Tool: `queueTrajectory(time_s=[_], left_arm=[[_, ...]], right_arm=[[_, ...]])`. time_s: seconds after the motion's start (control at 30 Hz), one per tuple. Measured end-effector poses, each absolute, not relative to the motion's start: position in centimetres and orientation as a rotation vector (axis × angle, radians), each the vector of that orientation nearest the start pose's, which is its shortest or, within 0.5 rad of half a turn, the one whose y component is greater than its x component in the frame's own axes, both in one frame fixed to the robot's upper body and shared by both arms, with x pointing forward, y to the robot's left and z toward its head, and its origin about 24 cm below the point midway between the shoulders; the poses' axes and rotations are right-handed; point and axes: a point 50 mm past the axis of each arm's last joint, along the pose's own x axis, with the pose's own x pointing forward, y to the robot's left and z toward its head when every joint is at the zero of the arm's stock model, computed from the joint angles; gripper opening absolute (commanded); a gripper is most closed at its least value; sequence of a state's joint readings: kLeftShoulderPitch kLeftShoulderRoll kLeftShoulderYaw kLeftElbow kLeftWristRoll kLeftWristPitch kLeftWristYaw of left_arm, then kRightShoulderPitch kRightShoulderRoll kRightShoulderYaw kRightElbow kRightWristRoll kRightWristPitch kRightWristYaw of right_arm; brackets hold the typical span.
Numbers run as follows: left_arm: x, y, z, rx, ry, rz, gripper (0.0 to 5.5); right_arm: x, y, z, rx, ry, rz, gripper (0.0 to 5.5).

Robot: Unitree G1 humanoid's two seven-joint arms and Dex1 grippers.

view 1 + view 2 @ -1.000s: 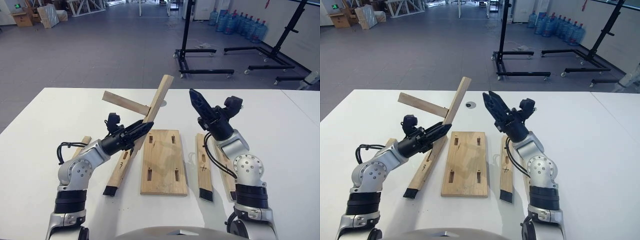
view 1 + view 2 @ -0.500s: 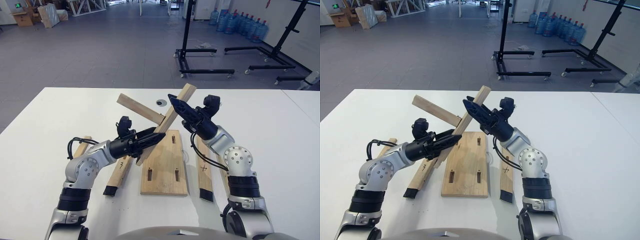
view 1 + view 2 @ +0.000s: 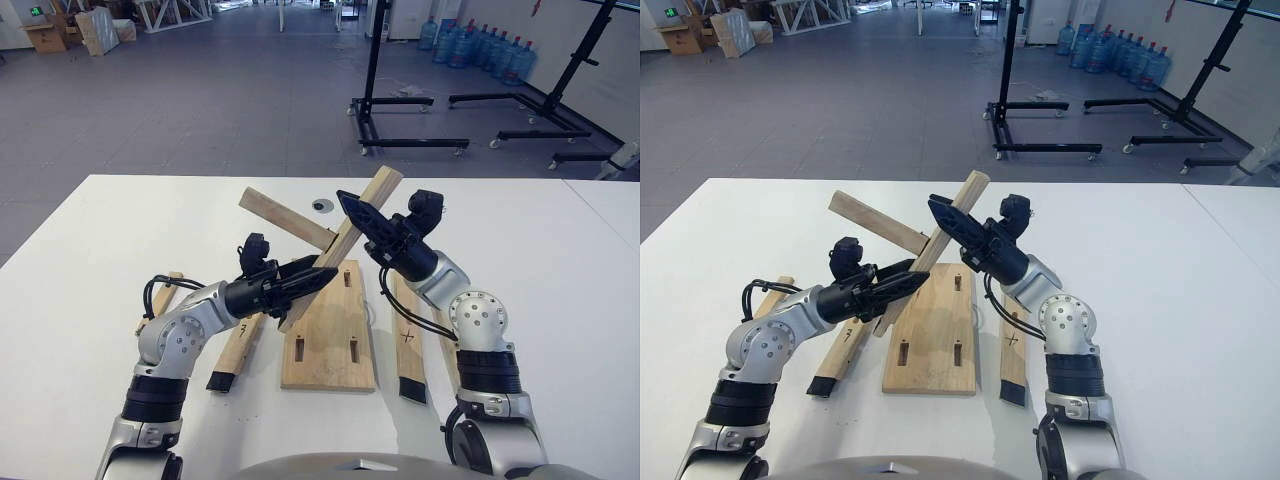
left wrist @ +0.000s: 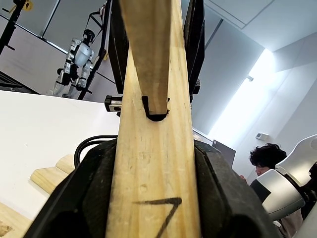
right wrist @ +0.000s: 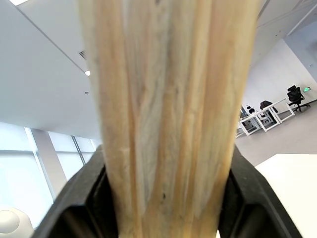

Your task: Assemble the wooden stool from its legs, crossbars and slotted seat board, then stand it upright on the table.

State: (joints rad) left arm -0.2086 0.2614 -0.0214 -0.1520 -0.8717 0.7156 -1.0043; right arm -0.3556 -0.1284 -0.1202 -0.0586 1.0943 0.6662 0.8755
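Pale wooden leg (image 3: 352, 232) hangs tilted above the white table (image 3: 80, 260), with both pincers clamped on it. Its lower end sits over the 9 o'clock edge of the seat board (image 3: 325, 325) and its upper end points toward 1 o'clock. Whether the lower end touches the board cannot be told.

The left gripper (image 3: 318, 278) clenches the lower part of this leg, one finger on each side. In the left wrist view the leg (image 4: 153, 163) fills the gap between the two black fingers (image 4: 89, 198). The right gripper (image 3: 352, 208) grips the same leg higher up, just above the joint. In the right wrist view the wood (image 5: 168, 124) is pressed between that gripper's fingers.

A crossbar (image 3: 285, 218) is seated in a slot partway up the held leg and sticks out toward 10 o'clock, clear of the table. The left wrist view shows its end (image 4: 148, 49) entering the rounded slot.

The seat board lies flat at the centre, its four slots facing up. At its 9 o'clock side a second leg (image 3: 238, 345) lies flat, black foot cap (image 3: 219, 381) toward 6 o'clock. Farther toward 9 o'clock lies a short stick (image 3: 772, 297), partly behind the left arm's cable. At 3 o'clock, just beside the board, a third leg (image 3: 405, 340) lies flat with its black cap (image 3: 412, 390) nearest the robot. Another stick (image 3: 447, 355) lies beyond it, partly hidden by the right arm.
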Motion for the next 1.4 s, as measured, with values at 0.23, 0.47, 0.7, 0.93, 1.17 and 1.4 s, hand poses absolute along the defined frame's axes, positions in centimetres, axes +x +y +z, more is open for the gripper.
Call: queueTrajectory(time_s=[0.23,0.47,0.7,0.93,1.17,1.4], left_arm=[[24.3,10.8,10.4,-0.655,0.116,-1.368,2.81],[24.4,11.3,9.6,-0.679,0.137,-1.292,3.87],[24.1,12.5,8.2,-0.7,0.181,-1.213,4.54],[23.9,13.7,7.6,-0.653,0.201,-1.176,4.54],[23.9,13.1,6.9,-0.617,0.222,-1.191,4.54],[23.9,13.1,6.4,-0.599,0.241,-1.181,4.54]], right_arm=[[27.0,-11.6,15.1,0.804,-0.198,1.337,2.07],[27.9,-14.0,18.1,0.64,-0.336,1.293,2.06],[29.2,-18.1,19.2,0.36,-0.393,1.244,2.06],[31.0,-16.6,14.4,0.147,-0.283,1.319,2.05],[32.6,-15.4,13.7,0.005,-0.343,1.365,2.05],[32.5,-14.6,13.1,0.013,-0.343,1.434,2.05]])
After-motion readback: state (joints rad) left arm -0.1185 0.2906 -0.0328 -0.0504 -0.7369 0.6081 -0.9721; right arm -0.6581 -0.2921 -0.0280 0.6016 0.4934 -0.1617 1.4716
